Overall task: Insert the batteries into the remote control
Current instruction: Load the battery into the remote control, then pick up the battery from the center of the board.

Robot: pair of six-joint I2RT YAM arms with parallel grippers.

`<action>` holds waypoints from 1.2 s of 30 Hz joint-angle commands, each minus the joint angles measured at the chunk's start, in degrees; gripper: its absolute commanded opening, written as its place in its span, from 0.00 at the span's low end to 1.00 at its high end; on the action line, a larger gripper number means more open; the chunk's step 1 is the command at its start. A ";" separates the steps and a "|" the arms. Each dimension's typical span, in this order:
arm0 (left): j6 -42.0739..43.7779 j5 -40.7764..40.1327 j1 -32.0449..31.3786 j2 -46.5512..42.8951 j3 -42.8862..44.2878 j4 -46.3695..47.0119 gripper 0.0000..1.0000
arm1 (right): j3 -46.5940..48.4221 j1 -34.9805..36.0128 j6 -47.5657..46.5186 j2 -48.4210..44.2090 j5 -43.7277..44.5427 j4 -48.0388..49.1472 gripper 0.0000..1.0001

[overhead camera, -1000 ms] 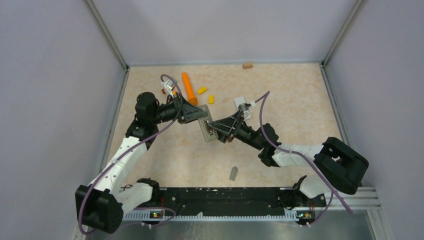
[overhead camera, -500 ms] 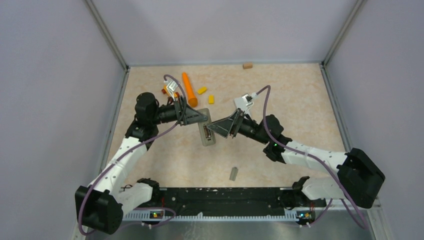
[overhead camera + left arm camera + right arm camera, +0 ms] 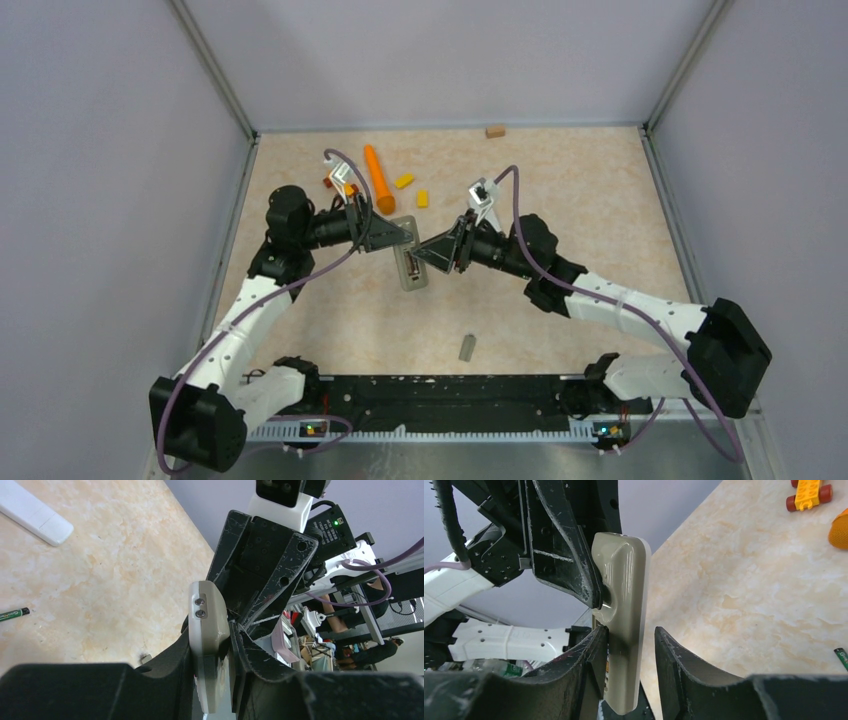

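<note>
room: plain lavender-grey walls on the left, back and right; metal post [image 3: 213,75] in each rear corner
counter [image 3: 600,215]: beige marbled top, matte, with a metal rail along its left and right edges
near edge: black bar [image 3: 440,395] with both arm bases bolted to it
left arm: reaches in from the lower left with a purple cable looped along it
left claw [image 3: 402,237]: clamped tight on the remote, one finger on each flat side
toy car [image 3: 809,490]: yellow with red wheels, far left-centre of the counter, just beside the orange piece
orange piece [image 3: 378,178]: carrot-shaped, lies on the counter behind the left claw
yellow blocks [image 3: 403,181]: two, just right of the orange piece and apart from each other
remote [image 3: 412,278]: beige, held up off the counter at the centre between both claws; the top view shows its open bay, contents too small to tell
batteries [image 3: 12,614]: one dark cell with green print lies on the bare counter, well apart from the remote; the rest I cannot make out
white bar [image 3: 35,512]: flat, lies on the counter, seen in the left wrist view
right claw [image 3: 428,256]: half open and straddling the remote; one finger touches it, the other shows a gap
grey piece [image 3: 466,347]: small, flat on the counter, near side, alone
brown block [image 3: 494,131]: at the back wall, right of centre
right arm: comes in from the lower right
</note>
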 commanded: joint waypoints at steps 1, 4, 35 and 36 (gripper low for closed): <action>-0.09 2.75 -0.13 -0.69 2.27 2.99 0.00 | 2.64 0.95 -7.49 0.45 7.00 -8.49 0.39; -0.27 2.12 -0.13 -0.82 2.85 2.10 0.00 | 3.38 2.37 -12.64 0.70 10.68 -12.49 0.38; 19.16 -32.39 2.42 -10.40 4.53 -24.48 0.00 | 14.14 -0.71 -33.40 13.50 21.87 -34.28 0.62; 19.16 -31.66 2.46 -10.97 4.02 -23.59 0.00 | 15.70 -0.70 -34.85 15.90 22.04 -34.78 0.62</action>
